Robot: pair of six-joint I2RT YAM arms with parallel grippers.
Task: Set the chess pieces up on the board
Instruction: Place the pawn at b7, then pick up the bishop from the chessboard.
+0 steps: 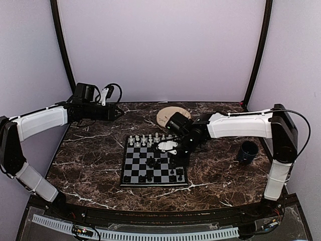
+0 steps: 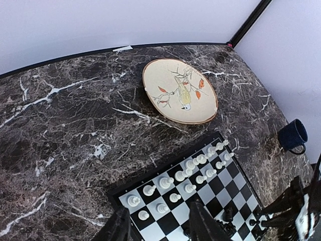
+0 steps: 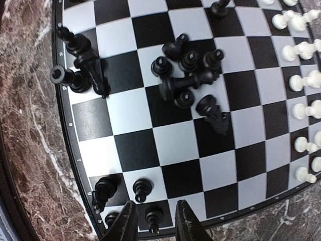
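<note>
The board (image 1: 131,171) lies mid-table. White chess pieces (image 1: 145,139) stand in two rows along its far edge; they also show in the left wrist view (image 2: 193,173) and the right wrist view (image 3: 301,75). Black pieces lie in a loose heap (image 3: 188,75) mid-board, some toppled, and others stand along the near edge (image 3: 75,65). My right gripper (image 3: 154,211) hangs low over the board's near right corner (image 1: 179,156), open, its fingers above the standing black pieces (image 3: 153,217) with nothing between them. My left gripper (image 1: 119,113) is open and empty, high above the table's back left (image 2: 158,221).
A round beige plate with a bird picture (image 1: 169,115) lies behind the board, also seen in the left wrist view (image 2: 179,90). A dark blue mug (image 1: 247,151) stands on the right (image 2: 293,135). The marble table's sides are walled.
</note>
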